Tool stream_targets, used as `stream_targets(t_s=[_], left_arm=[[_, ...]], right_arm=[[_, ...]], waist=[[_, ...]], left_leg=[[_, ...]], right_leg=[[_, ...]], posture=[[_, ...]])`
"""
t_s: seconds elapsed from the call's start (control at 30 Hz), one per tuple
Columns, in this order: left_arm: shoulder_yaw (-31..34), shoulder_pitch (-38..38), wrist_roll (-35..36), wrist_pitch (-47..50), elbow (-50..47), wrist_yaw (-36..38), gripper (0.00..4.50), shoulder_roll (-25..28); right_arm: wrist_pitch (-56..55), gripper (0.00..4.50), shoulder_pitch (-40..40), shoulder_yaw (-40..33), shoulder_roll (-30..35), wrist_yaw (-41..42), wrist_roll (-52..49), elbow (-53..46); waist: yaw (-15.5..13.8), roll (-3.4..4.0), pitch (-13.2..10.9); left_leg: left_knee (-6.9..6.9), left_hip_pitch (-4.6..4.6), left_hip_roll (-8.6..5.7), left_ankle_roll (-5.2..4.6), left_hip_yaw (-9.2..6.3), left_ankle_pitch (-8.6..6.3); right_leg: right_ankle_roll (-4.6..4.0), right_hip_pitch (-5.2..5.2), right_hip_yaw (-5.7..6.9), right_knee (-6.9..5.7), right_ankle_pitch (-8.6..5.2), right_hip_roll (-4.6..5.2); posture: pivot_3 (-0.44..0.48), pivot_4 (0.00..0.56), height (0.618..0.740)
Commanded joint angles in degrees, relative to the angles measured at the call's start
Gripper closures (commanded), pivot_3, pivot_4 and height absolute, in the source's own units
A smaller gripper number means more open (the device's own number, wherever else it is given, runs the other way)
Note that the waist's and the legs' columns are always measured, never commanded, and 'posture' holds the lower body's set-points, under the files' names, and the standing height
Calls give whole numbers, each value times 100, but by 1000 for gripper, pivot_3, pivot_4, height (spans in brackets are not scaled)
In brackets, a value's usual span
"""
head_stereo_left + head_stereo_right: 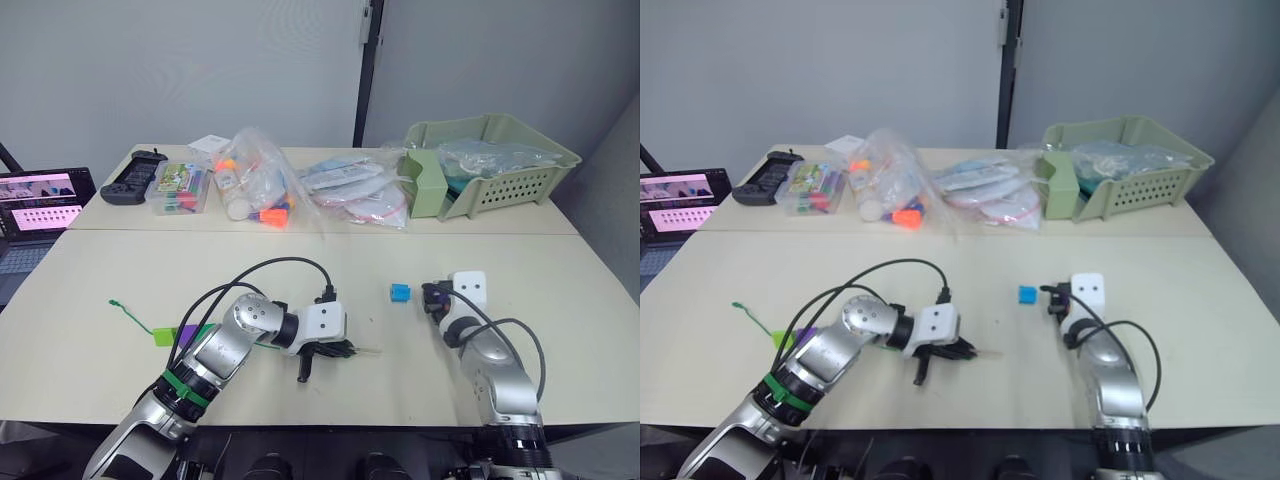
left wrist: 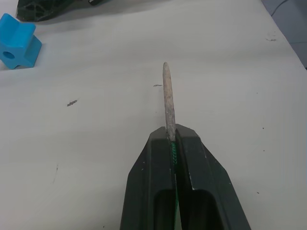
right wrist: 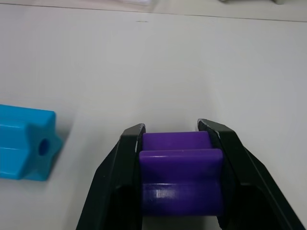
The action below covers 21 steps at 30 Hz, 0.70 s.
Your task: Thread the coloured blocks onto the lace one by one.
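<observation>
My left gripper (image 1: 345, 349) is shut on the lace, and the pale stiff tip (image 2: 167, 96) sticks out past its fingertips, low over the table. The green cord (image 1: 135, 318) trails left to a small knot (image 1: 113, 301). A lime green block (image 1: 162, 337) and a purple block (image 1: 192, 331) sit along the cord beside my left forearm. My right gripper (image 1: 432, 298) is shut on another purple block (image 3: 181, 163), held just above the table. A blue star-shaped block (image 1: 400, 292) lies loose on the table just left of the right gripper, its hole (image 3: 43, 146) facing sideways.
At the back right stands a pale green basket (image 1: 540, 165) with bagged items. Clear bags of toys (image 1: 260, 185), flat packets (image 1: 355, 195), a marker box (image 1: 180, 188) and a black controller (image 1: 135, 178) line the far table. A laptop (image 1: 40, 200) is at the left.
</observation>
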State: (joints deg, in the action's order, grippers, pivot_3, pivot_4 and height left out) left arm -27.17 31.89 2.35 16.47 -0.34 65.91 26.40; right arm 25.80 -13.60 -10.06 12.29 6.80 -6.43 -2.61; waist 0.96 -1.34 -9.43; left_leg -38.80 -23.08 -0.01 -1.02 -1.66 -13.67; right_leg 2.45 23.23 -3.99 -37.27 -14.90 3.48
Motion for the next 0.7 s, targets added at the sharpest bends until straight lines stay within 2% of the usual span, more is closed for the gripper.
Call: stream_targets(t_s=[0.03, 0.13, 0.23, 0.3, 0.4, 0.7], left_arm=[[111, 75, 82, -40, -141, 20, 4500, -11], [131, 46, 101, -51, -159, 37, 4500, 14], [155, 45, 106, -50, -149, 45, 4500, 37], [177, 47, 107, -34, -145, 50, 4500, 54], [218, 32, 112, -13, -181, 72, 4500, 104], [240, 22, 99, 36, -281, 109, 4500, 233]], right_arm=[[260, 3284, 175, -103, -70, -169, -125, -990], [986, 3284, 924, 313, -404, -492, -96, -2721], [1470, 3284, 1663, 935, -692, -763, 45, -3818], [1593, 3284, 2088, 1337, -874, -944, 153, -4184], [1341, 3284, 2484, 1753, -1056, -1143, 405, -3984], [812, 3284, 2698, 2030, -1448, -1167, 427, -3041]], waist=[[3, 0, 0], [2, 4, 2], [8, 8, 4], [8, 9, 5], [10, 8, 4], [7, 8, 4]], left_leg=[[1, 0, 0, 0, -1, 0], [6, -3, 1, 0, -6, 0], [5, -7, -1, -1, -12, -1], [4, -7, -2, -1, -13, -1], [0, -5, -1, 3, -5, 2], [1, 5, 4, 9, -2, 7]], right_leg=[[0, 1, 0, -1, 0, 0], [0, 7, 1, -9, 0, -1], [0, 23, 0, -42, 0, 2], [0, 24, 0, -41, -1, 0], [0, 20, 0, -27, -3, 0], [0, 8, 1, -18, -7, -3]], posture=[[0, 150, 740], [0, 150, 740], [0, 150, 740], [0, 150, 740], [0, 150, 740], [0, 150, 740]])
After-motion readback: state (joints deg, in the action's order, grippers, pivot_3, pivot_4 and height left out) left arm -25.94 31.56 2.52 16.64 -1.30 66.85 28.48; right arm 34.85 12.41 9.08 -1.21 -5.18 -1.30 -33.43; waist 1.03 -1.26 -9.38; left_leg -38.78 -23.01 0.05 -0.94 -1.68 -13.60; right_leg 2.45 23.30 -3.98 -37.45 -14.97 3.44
